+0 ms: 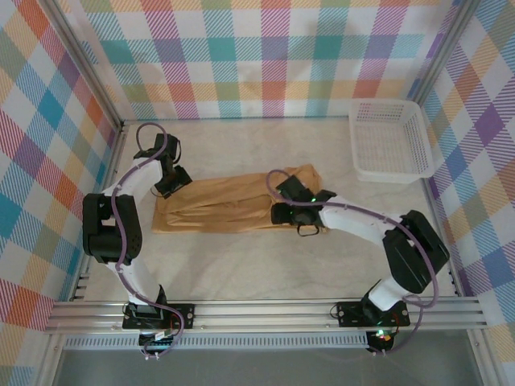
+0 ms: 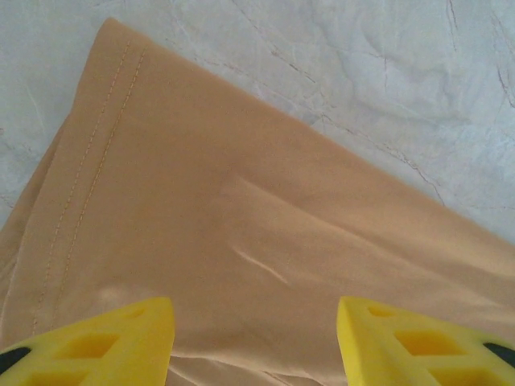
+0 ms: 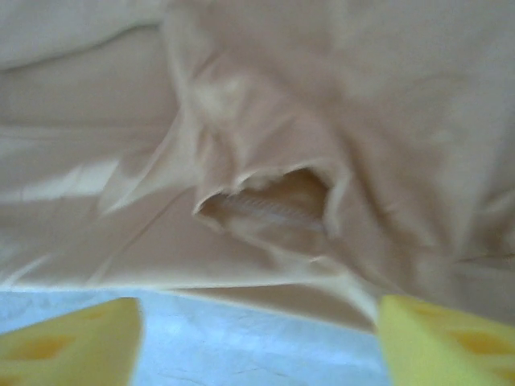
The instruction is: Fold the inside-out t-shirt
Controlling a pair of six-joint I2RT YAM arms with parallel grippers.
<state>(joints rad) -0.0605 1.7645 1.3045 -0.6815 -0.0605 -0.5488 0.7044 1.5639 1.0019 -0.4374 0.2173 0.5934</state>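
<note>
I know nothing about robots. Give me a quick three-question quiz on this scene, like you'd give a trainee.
1. True or false: the t-shirt lies on the table, apart from the basket.
2. In the top view, the left gripper is at: A) the t-shirt's left end; B) the basket; C) the table's near right corner.
3. Fill in: the right gripper has its jaws ___ (open or shut).

Key: 1 true; 2 A; 3 open.
</note>
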